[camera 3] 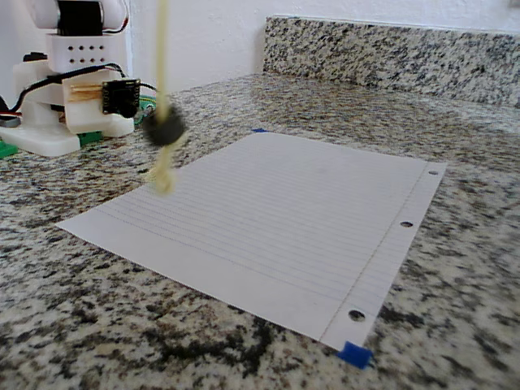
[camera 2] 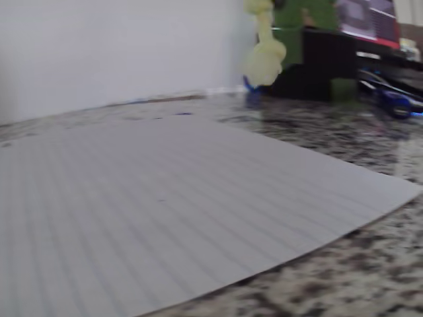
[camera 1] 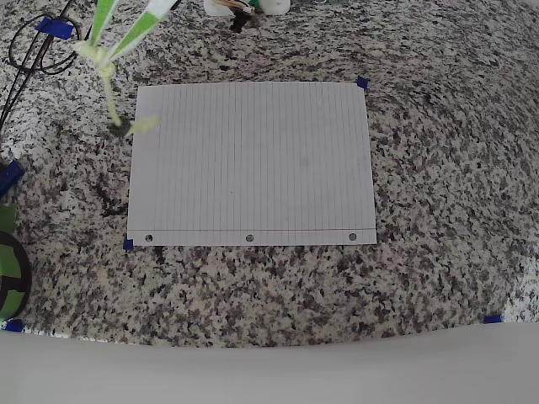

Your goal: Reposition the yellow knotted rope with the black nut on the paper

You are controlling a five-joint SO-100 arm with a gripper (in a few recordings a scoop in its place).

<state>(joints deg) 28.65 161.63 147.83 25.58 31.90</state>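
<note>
The yellow knotted rope (camera 1: pixel 108 93) hangs in the air from my gripper (camera 1: pixel 95 52), whose green-and-white fingers (camera 1: pixel 135 32) are shut on its upper end, above the counter past the paper's top left corner in the overhead view. The black nut (camera 1: pixel 123 129) sits low on the rope, just above the frayed lower knot (camera 1: pixel 146 124). In the fixed view the rope (camera 3: pixel 162 57) hangs straight down, with the nut (camera 3: pixel 165 127) and the knot (camera 3: pixel 162 180) over the paper's far left edge. The paper (camera 1: pixel 253 160) lies flat and bare. In the wrist view the rope's blurred end (camera 2: pixel 264 56) dangles beyond the paper (camera 2: pixel 165 218).
Granite counter all round the paper, with blue tape marks (camera 1: pixel 362 82) at the sheet's corners. Black cables (camera 1: pixel 34 50) lie at the top left. The white arm base (camera 3: pixel 65 89) stands behind the paper. A green and black object (camera 1: pixel 10 269) sits at the left edge. A granite backsplash (camera 3: pixel 390 57) rises at the back.
</note>
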